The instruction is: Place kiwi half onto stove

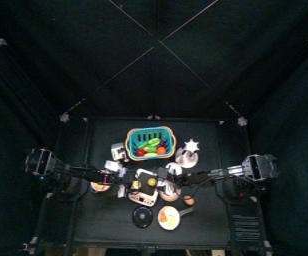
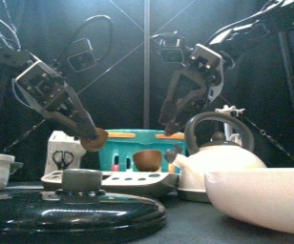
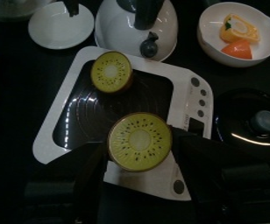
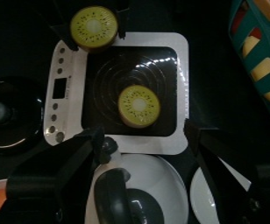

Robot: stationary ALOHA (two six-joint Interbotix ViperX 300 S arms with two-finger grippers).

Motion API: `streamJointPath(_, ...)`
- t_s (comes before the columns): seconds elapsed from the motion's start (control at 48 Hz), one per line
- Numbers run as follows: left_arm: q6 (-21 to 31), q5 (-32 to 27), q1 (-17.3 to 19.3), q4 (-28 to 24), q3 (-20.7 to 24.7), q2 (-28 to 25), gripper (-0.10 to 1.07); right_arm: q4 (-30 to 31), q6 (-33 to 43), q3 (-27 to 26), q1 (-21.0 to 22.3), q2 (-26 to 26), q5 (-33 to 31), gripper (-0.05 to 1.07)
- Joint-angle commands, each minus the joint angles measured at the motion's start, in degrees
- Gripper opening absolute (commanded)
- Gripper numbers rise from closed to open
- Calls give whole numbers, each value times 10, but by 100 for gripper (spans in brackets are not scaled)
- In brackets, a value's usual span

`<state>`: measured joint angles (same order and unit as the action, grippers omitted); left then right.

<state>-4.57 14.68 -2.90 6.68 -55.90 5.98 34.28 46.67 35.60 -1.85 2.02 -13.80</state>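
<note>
The white stove [image 3: 67, 105] with its black round burner lies under both grippers; it also shows in the right wrist view [image 4: 61, 79] and, low, in the front view [image 2: 117, 179]. One kiwi half [image 3: 111, 72] lies cut side up on the burner [image 4: 138, 104]. My left gripper [image 3: 144, 149] is shut on a second kiwi half [image 3: 140, 140], held a little above the stove's edge; the second kiwi half also shows in the right wrist view [image 4: 93, 26] and in the front view [image 2: 94, 139]. My right gripper [image 4: 145, 138] is open and empty above the stove, beside the kettle.
A white kettle [image 2: 220, 157] stands right next to the stove. A black pan lid [image 2: 73, 205] and a white bowl [image 2: 264, 195] are at the front. A green basket [image 1: 149, 143] stands behind. A white bowl of orange fruit pieces [image 3: 240, 35] is near the kettle.
</note>
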Motion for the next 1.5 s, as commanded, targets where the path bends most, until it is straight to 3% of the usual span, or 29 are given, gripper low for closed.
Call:
streamJointPath(0.0, 1, 3, 4, 0, 21, -10, 88, -1, 0, -22, 2, -4, -3, 101)
streamJointPath(0.833, 1, 13, 19, 1, 67, -84, 90, 4, 1, -23, 2, -8, -10, 101)
streamJointPath(1.479, -2, 15, 19, 0, 69, -68, 98, 4, 1, -25, 1, -12, -18, 101)
